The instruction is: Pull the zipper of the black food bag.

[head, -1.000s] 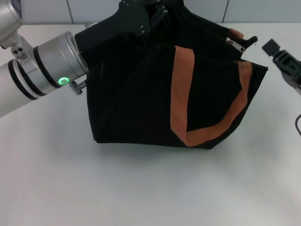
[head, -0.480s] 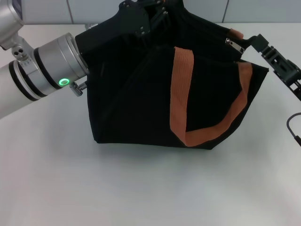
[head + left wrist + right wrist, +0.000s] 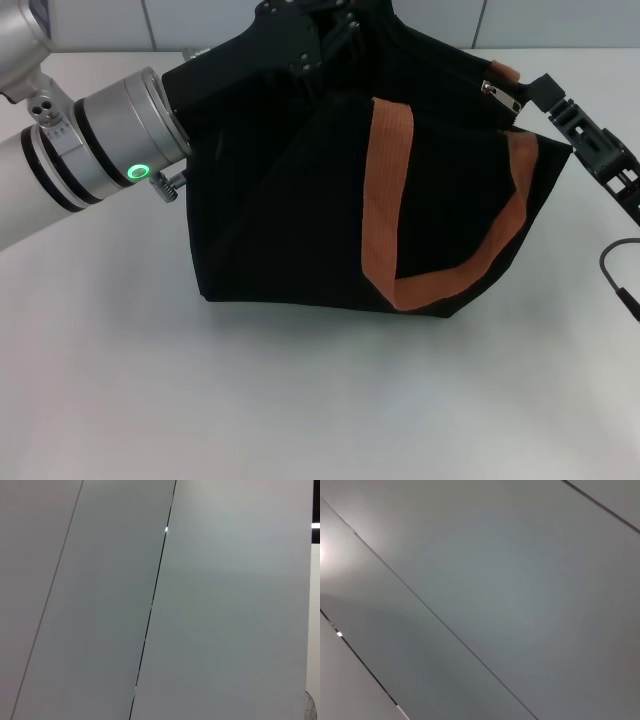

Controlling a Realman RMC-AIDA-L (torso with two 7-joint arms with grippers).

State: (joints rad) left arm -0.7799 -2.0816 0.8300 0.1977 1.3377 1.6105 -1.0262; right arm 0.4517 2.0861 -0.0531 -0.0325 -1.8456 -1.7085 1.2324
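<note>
The black food bag (image 3: 300, 200) stands in the middle of the white table (image 3: 300, 400), with an orange-brown strap handle (image 3: 385, 180) across its front. The silver zipper (image 3: 497, 91) lies at the bag's top right corner. My right gripper (image 3: 540, 93) reaches in from the right, its tip at the black tab just beside the zipper. My left gripper (image 3: 300, 45) is at the bag's top back edge and holds the fabric, which is pulled taut up toward it. Both wrist views show only grey wall panels.
My left arm's silver forearm (image 3: 90, 150) with a green light lies along the bag's left side. A black cable (image 3: 615, 275) loops at the right edge. Open table lies in front of the bag.
My right gripper has moved in from the right, from clear of the bag to the zipper's tab at the top right corner. The bag and left arm have stayed put.
</note>
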